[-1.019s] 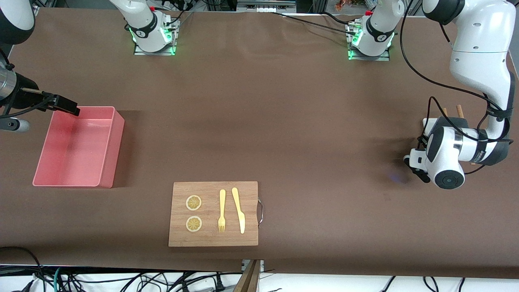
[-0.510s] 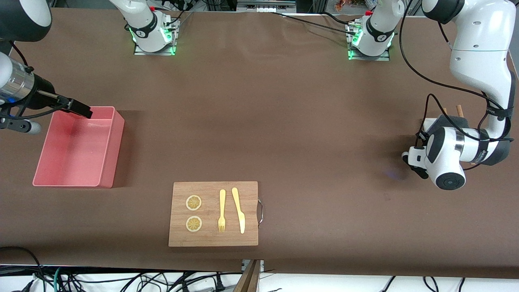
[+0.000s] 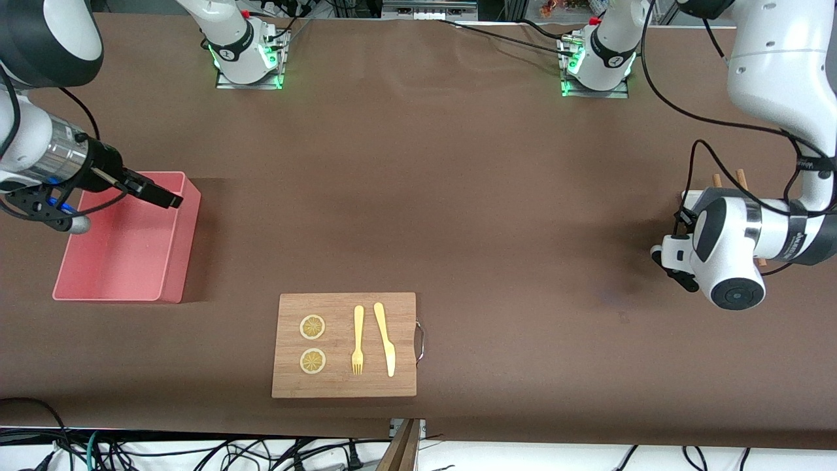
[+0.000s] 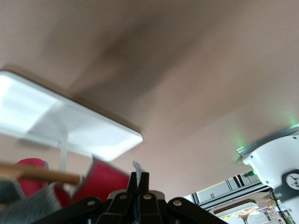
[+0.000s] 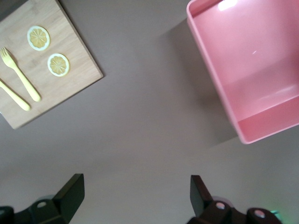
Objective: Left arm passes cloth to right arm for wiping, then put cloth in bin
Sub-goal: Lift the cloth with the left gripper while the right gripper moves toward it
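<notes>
While the right gripper (image 3: 160, 195) hangs with fingers (image 5: 71, 192) spread wide over the smooth pink plastic bin (image 3: 171, 275), a rounded rectangular tub at the right arm's end, the left gripper (image 4: 138, 179), fingers pressed together, hovers by a flat white tray (image 4: 70, 128). Soft red-and-grey cloth (image 4: 28, 207) hangs by wooden pegs above that tray. One wooden board (image 3: 343, 307) carries two lemon slices (image 3: 312, 327), one fork (image 3: 358, 340), one knife (image 3: 385, 338).
</notes>
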Available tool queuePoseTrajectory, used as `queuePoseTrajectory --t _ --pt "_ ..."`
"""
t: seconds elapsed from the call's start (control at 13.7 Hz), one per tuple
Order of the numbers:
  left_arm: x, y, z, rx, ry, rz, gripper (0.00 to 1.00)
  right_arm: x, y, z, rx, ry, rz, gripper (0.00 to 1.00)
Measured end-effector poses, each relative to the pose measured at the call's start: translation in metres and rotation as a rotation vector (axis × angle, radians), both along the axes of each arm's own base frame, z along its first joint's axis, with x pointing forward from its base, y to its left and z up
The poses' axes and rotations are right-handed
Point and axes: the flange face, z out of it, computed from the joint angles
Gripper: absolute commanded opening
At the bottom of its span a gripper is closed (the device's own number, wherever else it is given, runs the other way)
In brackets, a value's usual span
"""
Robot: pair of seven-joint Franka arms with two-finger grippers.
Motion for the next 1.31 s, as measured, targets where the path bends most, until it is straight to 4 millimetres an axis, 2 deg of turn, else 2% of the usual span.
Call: queuePoseTrajectory --t 0.15,0.44,0.73,0.95,1.16,1.31 --pt "0.0 -0.02 0.039 0.018 -0.046 0.01 0.0 0.004 0.017 -0.011 0.03 0.012 -0.074 1.0" --pt "-0.008 -0.059 0.116 -0.024 -0.147 0.026 0.0 0.007 0.07 -0.018 0.075 0.028 -0.231 1.0" --pt "-0.016 -0.104 0.181 -0.125 -0.222 0.162 0.0 0.01 0.122 -0.03 0.109 0.021 -0.353 1.0" --pt "-0.02 -0.158 0.191 -0.22 -0.224 0.284 0.0 0.014 0.148 -0.048 0.132 0.034 -0.436 1.0" --pt "-0.025 -0.235 0.197 -0.233 -0.26 0.477 0.0 0.018 0.171 -0.063 0.149 0.044 -0.524 1.0" --pt "-0.025 -0.28 0.202 -0.237 -0.293 0.647 0.0 0.016 0.194 -0.073 0.167 0.057 -0.575 1.0"
